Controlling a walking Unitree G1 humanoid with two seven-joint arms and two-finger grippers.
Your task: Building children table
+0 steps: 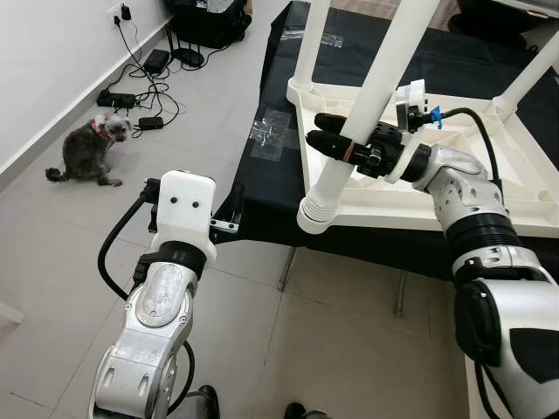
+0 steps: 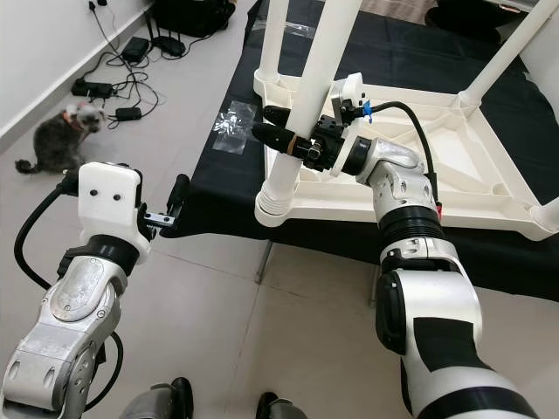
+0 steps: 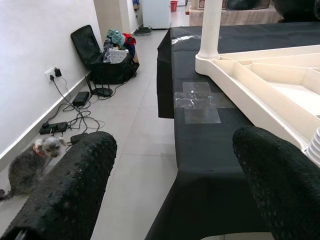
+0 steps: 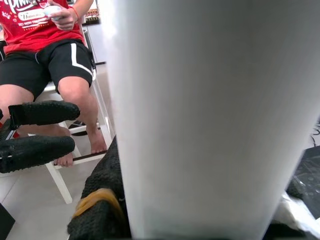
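A white children's table top (image 1: 524, 196) lies upside down on a black-covered work table (image 1: 262, 188). One white leg (image 1: 307, 44) stands in its far left corner, another (image 1: 534, 74) at the right. A third leg (image 1: 384, 65) leans over the near left corner, its ribbed end (image 1: 319, 214) at the rim. My right gripper (image 1: 327, 133) is shut on this leg partway up, one finger on each side; an orange-banded finger (image 4: 97, 205) shows beside the leg (image 4: 200, 115). My left gripper (image 3: 170, 185) is held open at the work table's near left corner, with nothing between its fingers.
A small grey dog (image 1: 87, 153) sits on the tiled floor at the left. Cables and power bricks (image 1: 140, 96) lie along the wall, with a black bag (image 1: 210, 22) beyond. Clear tape (image 1: 275, 131) is stuck on the black cloth. A person in a red shirt (image 4: 45, 45) sits on a chair.
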